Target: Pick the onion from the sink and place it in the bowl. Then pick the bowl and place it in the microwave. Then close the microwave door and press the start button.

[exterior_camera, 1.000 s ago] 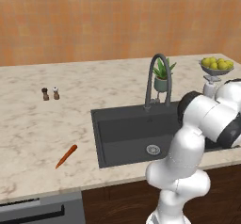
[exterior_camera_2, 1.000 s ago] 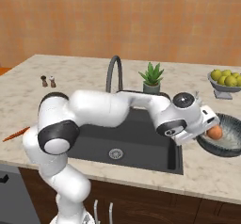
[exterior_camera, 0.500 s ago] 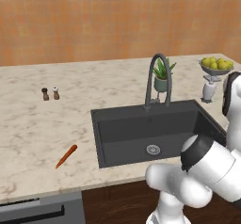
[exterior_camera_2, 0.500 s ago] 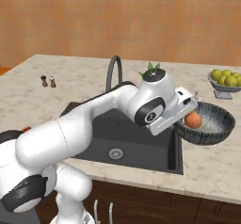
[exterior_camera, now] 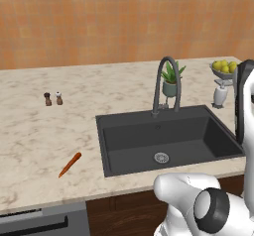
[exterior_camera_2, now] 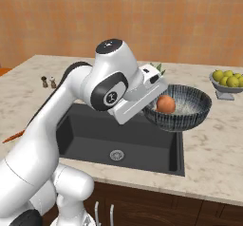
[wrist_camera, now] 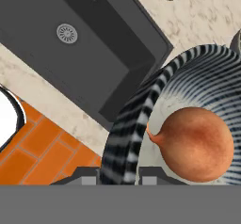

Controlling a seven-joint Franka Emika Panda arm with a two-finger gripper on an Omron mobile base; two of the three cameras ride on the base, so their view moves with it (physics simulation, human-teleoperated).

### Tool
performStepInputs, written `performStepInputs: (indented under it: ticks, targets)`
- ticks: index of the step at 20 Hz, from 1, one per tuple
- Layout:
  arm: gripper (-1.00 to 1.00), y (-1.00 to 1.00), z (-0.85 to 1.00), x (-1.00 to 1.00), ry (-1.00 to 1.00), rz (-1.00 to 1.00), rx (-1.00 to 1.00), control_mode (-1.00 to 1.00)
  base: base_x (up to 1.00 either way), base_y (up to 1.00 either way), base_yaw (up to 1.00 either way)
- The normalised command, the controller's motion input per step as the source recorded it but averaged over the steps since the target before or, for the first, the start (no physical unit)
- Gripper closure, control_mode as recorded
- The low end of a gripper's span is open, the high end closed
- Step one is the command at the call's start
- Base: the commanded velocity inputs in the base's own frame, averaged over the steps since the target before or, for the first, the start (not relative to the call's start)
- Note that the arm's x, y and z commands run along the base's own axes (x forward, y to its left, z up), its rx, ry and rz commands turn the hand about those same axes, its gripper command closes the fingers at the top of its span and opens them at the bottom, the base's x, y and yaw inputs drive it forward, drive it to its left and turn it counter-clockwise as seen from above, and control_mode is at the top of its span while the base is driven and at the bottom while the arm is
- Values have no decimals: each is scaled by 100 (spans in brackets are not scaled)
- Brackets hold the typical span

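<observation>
My gripper (exterior_camera_2: 150, 108) is shut on the left rim of the bowl (exterior_camera_2: 190, 112), a wide shallow bowl with a ribbed dark-and-light pattern, and holds it in the air over the right edge of the sink (exterior_camera_2: 102, 137). The round orange-tan onion (exterior_camera_2: 165, 104) lies inside the bowl. In the hand view the gripper (wrist_camera: 117, 176) pinches the bowl rim (wrist_camera: 123, 143), with the onion (wrist_camera: 195, 143) just to its right and the sink (wrist_camera: 101, 49) with its drain (wrist_camera: 67, 33) below. The microwave and its door are out of view.
A grey arched faucet (exterior_camera: 166, 81) and a potted plant (exterior_camera: 171, 80) stand behind the sink (exterior_camera: 163, 136). A stemmed bowl of yellow-green fruit (exterior_camera_2: 228, 80) stands on the right of the counter. On the left lie a carrot (exterior_camera: 69, 164) and two small shakers (exterior_camera: 53, 98).
The arm has swung up and to the left, carrying the bowl with the onion off the right counter to above the sink's right edge. The grip has stayed shut.
</observation>
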Motion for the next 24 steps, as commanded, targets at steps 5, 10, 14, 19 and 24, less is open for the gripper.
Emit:
performStepInputs:
  ticks: [5, 10, 14, 19, 24]
  targets:
    - [100, 92, 18, -66, 0, 9, 3, -100, 0, 0, 0]
    - [100, 73, 22, -46, -18, 1, -1, -100, 0, 0, 0]
    - [100, 40, 45, -21, -23, 0, -2, -100, 0, 0, 0]
    - [100, 3, 3, -14, -1, 0, 0, -100, 0, 0, 0]
    - [100, 0, 0, 0, 0, 0, 0, 100, -63, 3, -5]
